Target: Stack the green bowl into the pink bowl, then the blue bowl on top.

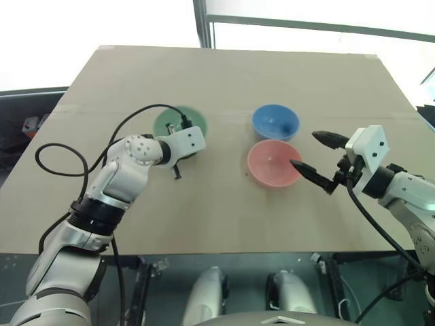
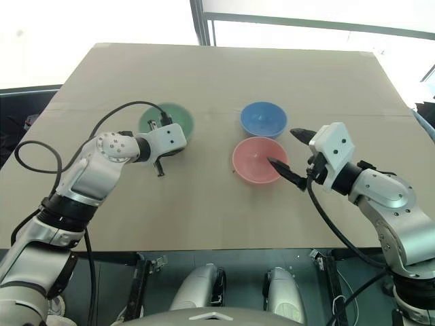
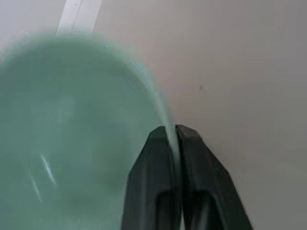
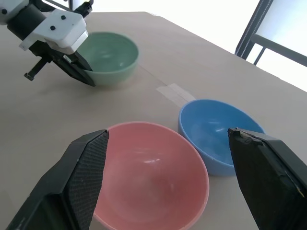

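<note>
Nearest us, our left gripper (image 3: 173, 136) had pinched shut on the green bowl's (image 1: 178, 122) near rim, the bowl seemingly on the table (image 1: 224, 217). Our right gripper (image 1: 314, 153) hung wide apart, empty, beside the pink bowl (image 1: 273, 163), which touched the blue bowl (image 1: 275, 121). Nothing was stacked. Bare tabletop separated green from pink.

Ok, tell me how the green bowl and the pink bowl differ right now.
The green bowl is mint green; the pink bowl is salmon pink. The left gripper has its jaws shut on the green bowl's rim; nothing grips the pink bowl, which lies before the open right gripper. Both sit upright, empty and look alike in size.
</note>
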You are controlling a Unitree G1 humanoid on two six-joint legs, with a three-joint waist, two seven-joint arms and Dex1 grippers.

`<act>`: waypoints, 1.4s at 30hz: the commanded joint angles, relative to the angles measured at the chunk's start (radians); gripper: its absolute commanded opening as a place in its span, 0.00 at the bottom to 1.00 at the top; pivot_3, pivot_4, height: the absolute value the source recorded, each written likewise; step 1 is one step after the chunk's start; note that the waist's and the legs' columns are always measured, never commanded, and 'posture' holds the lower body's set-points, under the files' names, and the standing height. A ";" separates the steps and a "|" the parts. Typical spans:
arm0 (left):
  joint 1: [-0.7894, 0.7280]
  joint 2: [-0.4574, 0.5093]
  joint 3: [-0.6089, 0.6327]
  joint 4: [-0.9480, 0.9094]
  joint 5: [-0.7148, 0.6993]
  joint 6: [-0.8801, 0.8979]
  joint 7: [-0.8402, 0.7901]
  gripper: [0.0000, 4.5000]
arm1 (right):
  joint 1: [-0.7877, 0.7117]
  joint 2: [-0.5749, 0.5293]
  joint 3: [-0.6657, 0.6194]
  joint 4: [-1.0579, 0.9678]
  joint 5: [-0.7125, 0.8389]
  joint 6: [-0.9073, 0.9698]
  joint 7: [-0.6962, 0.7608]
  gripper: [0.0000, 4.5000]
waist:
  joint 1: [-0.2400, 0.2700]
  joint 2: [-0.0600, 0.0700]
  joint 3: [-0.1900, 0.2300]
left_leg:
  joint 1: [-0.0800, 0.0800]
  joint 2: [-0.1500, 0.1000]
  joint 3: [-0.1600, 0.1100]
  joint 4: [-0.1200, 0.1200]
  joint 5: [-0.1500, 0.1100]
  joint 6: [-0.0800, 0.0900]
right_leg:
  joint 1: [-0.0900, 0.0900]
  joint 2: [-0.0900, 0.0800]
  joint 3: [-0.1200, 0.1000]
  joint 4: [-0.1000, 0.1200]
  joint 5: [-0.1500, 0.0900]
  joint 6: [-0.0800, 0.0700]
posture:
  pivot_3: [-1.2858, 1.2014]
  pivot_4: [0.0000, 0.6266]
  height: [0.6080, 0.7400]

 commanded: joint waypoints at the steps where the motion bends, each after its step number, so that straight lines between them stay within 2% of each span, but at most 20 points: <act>1: -0.024 -0.002 0.014 -0.002 0.010 -0.025 -0.003 0.03 | 0.003 -0.012 -0.032 -0.030 0.029 -0.020 0.019 0.92 | 0.000 0.000 0.000 | 0.000 0.000 0.000 0.000 0.000 0.000 | 0.000 0.000 0.000 0.000 0.000 0.000 | 0.52 0.24 1.00; 4: -0.045 -0.027 0.038 -0.016 -0.034 -0.081 -0.016 0.03 | 0.022 -0.012 -0.057 -0.041 0.059 -0.021 0.034 0.92 | 0.003 0.000 0.000 | 0.000 0.000 0.000 0.000 0.000 0.000 | 0.000 0.000 0.000 0.000 0.000 0.000 | 0.52 0.24 1.00; 10: -0.118 -0.155 0.101 -0.076 -0.255 -0.314 -0.124 0.03 | 0.088 -0.032 -0.142 -0.055 0.078 -0.019 0.028 0.92 | 0.013 0.000 0.000 | -0.002 0.001 -0.001 0.002 0.000 0.001 | 0.000 -0.001 -0.001 0.000 0.000 0.000 | 0.52 0.24 1.00; 16: -0.178 -0.257 0.003 0.012 -0.290 -0.456 -0.254 0.03 | 0.171 -0.058 -0.235 -0.083 0.075 -0.019 0.002 0.92 | 0.012 0.000 0.000 | 0.001 -0.001 0.000 0.002 0.000 0.001 | 0.002 -0.001 -0.001 0.000 0.000 0.000 | 0.52 0.24 1.00; 19: -0.190 -0.283 -0.039 0.058 -0.320 -0.494 -0.355 0.29 | 0.184 -0.060 -0.225 -0.105 0.068 -0.014 -0.010 0.92 | 0.000 0.000 0.000 | 0.002 -0.001 0.000 0.003 0.000 0.001 | 0.002 -0.001 0.000 0.000 0.000 0.000 | 0.52 0.24 1.00; 20: -0.193 -0.287 -0.044 0.073 -0.321 -0.508 -0.369 0.33 | 0.185 -0.060 -0.220 -0.107 0.066 -0.013 -0.013 0.92 | -0.001 0.000 0.000 | 0.002 -0.001 0.000 0.003 0.000 0.001 | 0.002 -0.001 0.000 0.000 0.000 0.000 | 0.52 0.24 1.00; 23: -0.201 -0.313 -0.022 0.105 -0.329 -0.504 -0.361 0.59 | 0.162 -0.065 -0.174 -0.065 0.022 -0.024 -0.025 0.92 | 0.000 0.000 0.000 | 0.001 -0.001 0.000 0.004 -0.001 0.001 | 0.002 -0.001 0.000 0.000 0.000 0.000 | 0.52 0.24 1.00; 24: -0.202 -0.319 -0.011 0.110 -0.333 -0.502 -0.355 0.65 | 0.152 -0.065 -0.160 -0.050 0.008 -0.025 -0.031 0.92 | 0.000 0.000 0.000 | 0.001 -0.001 0.000 0.004 -0.001 0.001 | 0.002 -0.001 0.000 0.000 0.000 0.000 | 0.52 0.24 1.00; 25: -0.200 -0.322 0.001 0.107 -0.340 -0.495 -0.347 0.65 | 0.142 -0.065 -0.147 -0.032 -0.015 -0.036 -0.038 0.92 | 0.000 0.000 0.000 | 0.001 -0.001 -0.001 0.004 -0.001 0.001 | 0.002 -0.001 0.000 0.000 0.000 0.000 | 0.52 0.24 1.00; 28: -0.174 -0.313 0.109 0.064 -0.421 -0.357 -0.280 0.65 | 0.046 -0.091 -0.053 0.095 -0.146 -0.136 -0.028 0.92 | -0.003 0.000 0.000 | 0.000 -0.001 -0.001 0.006 -0.001 0.002 | 0.002 -0.001 0.000 0.000 0.000 0.000 | 0.52 0.24 1.00; 30: -0.138 -0.334 0.193 0.043 -0.495 -0.338 -0.226 0.65 | -0.029 -0.109 -0.002 0.195 -0.213 -0.197 -0.010 0.92 | -0.011 0.001 0.000 | 0.001 -0.001 0.000 0.006 -0.001 0.002 | 0.002 -0.001 0.001 0.001 0.000 0.000 | 0.52 0.24 1.00; 34: -0.013 -0.297 0.289 -0.079 -0.568 -0.239 -0.161 0.65 | -0.220 -0.165 0.141 0.515 -0.388 -0.457 0.101 0.92 | -0.018 0.001 0.000 | 0.001 0.002 0.000 0.005 -0.001 0.002 | 0.002 -0.001 0.001 0.000 0.000 0.000 | 0.52 0.24 1.00; 36: 0.061 -0.284 0.348 -0.155 -0.634 -0.155 -0.116 0.65 | -0.340 -0.159 0.215 0.722 -0.472 -0.609 0.137 0.92 | -0.025 0.001 0.000 | 0.001 0.002 0.000 0.005 -0.001 0.002 | 0.002 -0.001 0.001 0.000 0.000 0.000 | 0.52 0.24 1.00; 42: 0.274 -0.237 0.503 -0.295 -0.788 -0.086 -0.092 0.65 | -0.631 -0.073 0.390 1.275 -0.654 -1.010 0.205 0.92 | -0.032 0.001 0.001 | 0.001 0.002 0.000 0.005 -0.001 0.002 | 0.002 -0.002 0.000 -0.001 0.000 0.000 | 0.52 0.24 1.00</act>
